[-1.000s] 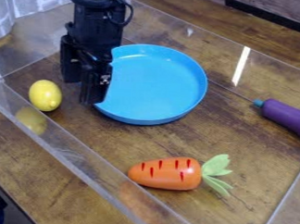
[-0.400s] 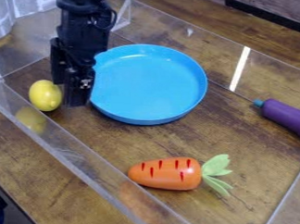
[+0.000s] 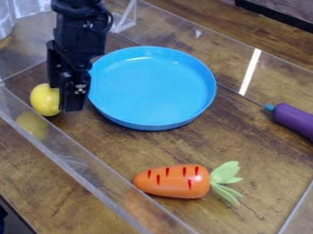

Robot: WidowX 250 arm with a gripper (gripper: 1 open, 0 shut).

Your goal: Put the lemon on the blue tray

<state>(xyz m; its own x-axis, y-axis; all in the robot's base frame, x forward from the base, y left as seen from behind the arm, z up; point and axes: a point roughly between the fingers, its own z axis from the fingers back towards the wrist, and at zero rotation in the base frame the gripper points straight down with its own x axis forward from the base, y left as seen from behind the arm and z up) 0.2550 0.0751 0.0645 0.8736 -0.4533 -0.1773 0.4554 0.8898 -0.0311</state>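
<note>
Lemon (image 3: pixel 44 99): yellow, lying on the wooden table (image 3: pixel 249 132) just left of the blue tray (image 3: pixel 154 87), partly hidden by the gripper (image 3: pixel 68 90). Gripper: black, pointing down, jaws spread wide, holding nothing. Risk: a finger may land on the rounded lemon and roll it away; closing off-centre could squeeze it loose.

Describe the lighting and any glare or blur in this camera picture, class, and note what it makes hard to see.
In the camera view, a bright white streak of glare lies on the clear back wall right of the blue tray; the clear wall in front adds faint reflections; the black gripper beside the lemon is dark and slightly soft, so its fingers are hard to separate; the carrot looks sharp.
</note>
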